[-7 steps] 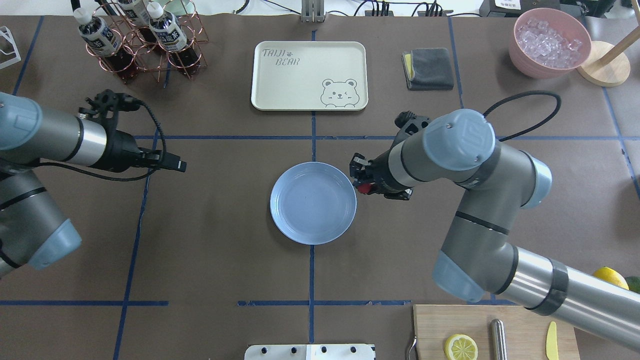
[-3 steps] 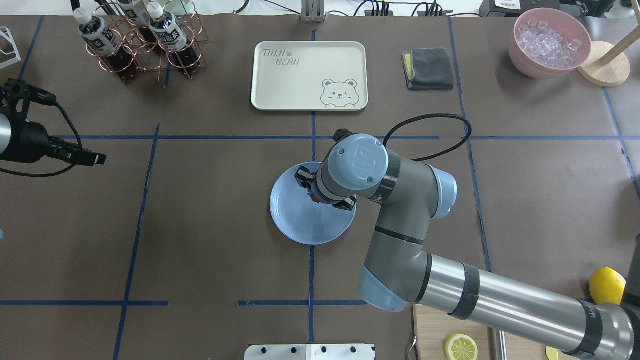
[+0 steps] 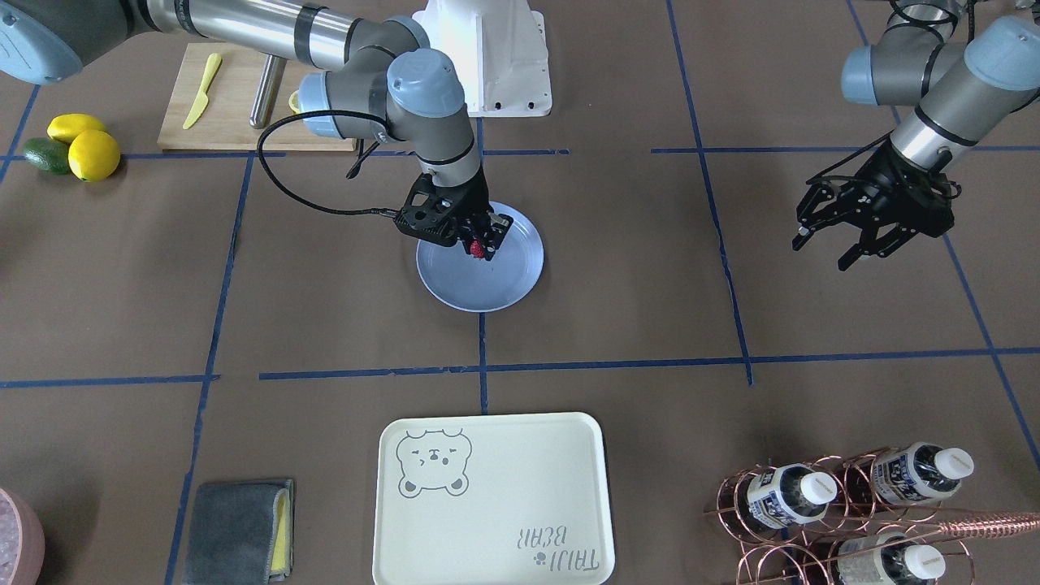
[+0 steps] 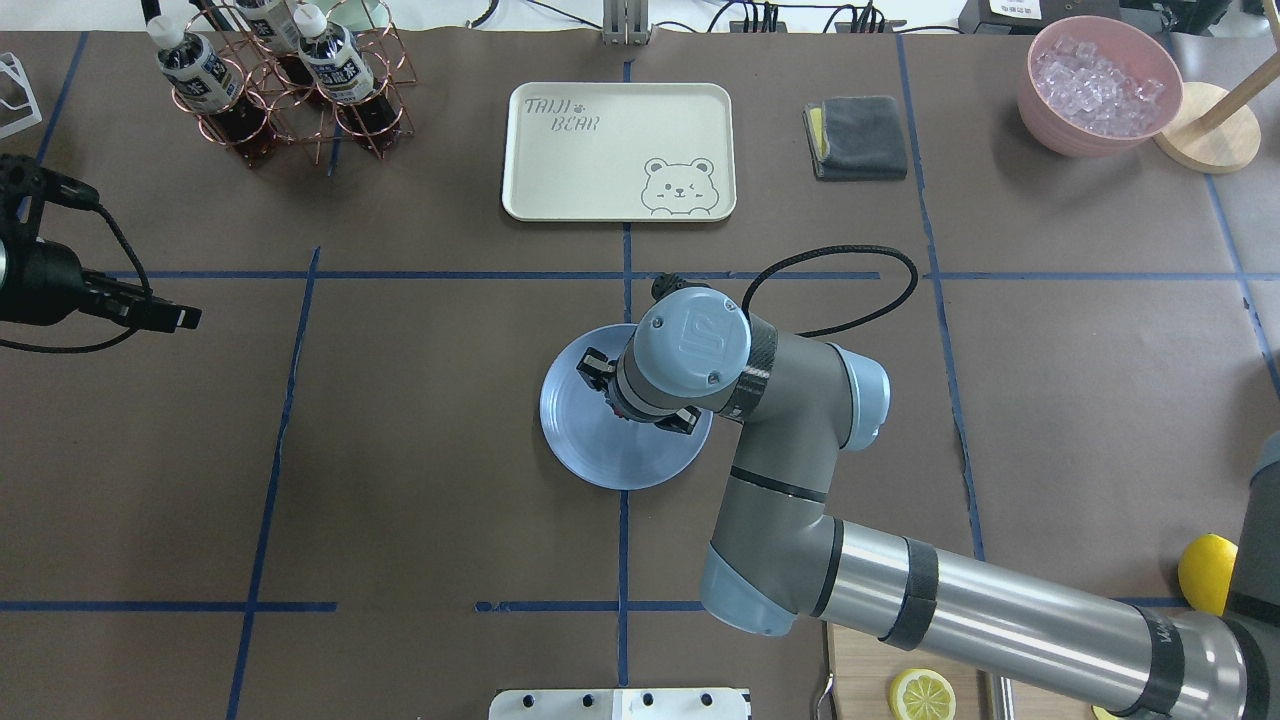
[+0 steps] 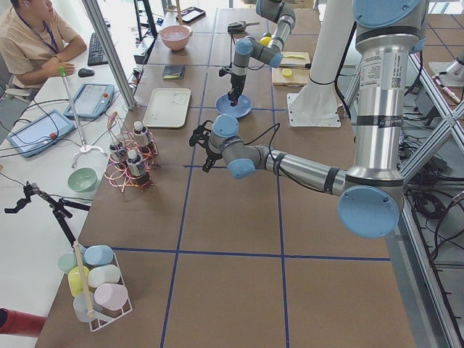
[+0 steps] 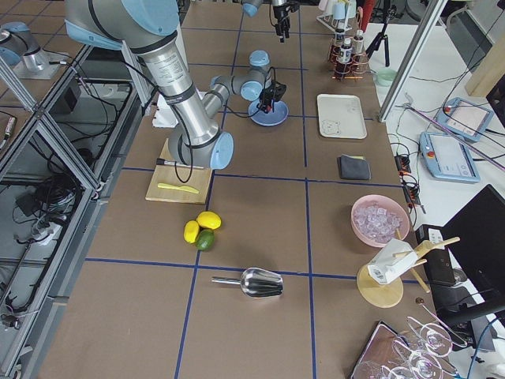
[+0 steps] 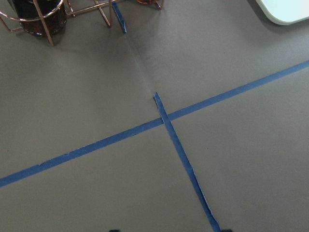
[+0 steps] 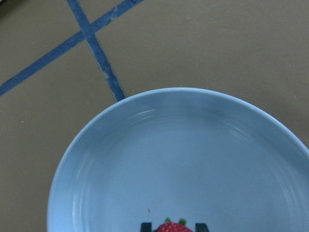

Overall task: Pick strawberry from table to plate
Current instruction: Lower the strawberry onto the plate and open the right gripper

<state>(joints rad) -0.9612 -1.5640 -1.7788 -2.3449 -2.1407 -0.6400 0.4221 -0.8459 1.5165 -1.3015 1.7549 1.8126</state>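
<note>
Strawberry (image 3: 478, 251) in right hand (image 3: 480, 246), cap toward plate (image 3: 505, 286)

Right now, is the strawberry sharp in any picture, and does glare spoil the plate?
Right wrist view: strawberry cropped by the bottom edge, plate sharp, with faint glare streaks near its rim. Front-facing view: strawberry small but clear.

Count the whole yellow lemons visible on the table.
2. The first lemon and the second lemon lie side by side next to a green fruit, near the cutting board. Others may be hidden.
</note>
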